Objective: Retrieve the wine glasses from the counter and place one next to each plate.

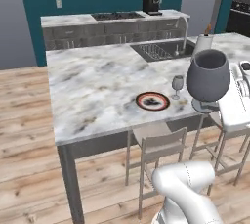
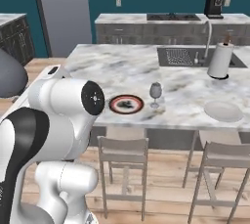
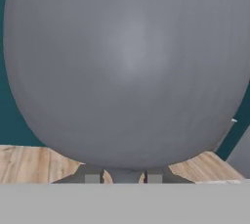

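The gripper (image 3: 123,178) is clamping its two dark fingers (image 3: 92,178) around the stem of the wider wine glass (image 3: 129,66), whose smoky grey bowl is looming right in front of the hand camera and standing upright, lifted off any surface. In the left base view that held glass (image 1: 208,77) is hanging at about three o'clock, close to the camera. The smaller wine glass (image 1: 177,86) is standing upright on the marble island (image 1: 93,91), just beside the red-rimmed plate (image 1: 153,101) at the plate's two o'clock. In the right base view the plain off-white plate (image 2: 223,111) is lying well apart, toward four o'clock from that glass, with a paper towel roll (image 2: 219,60) standing beyond it near the sink (image 2: 178,56).
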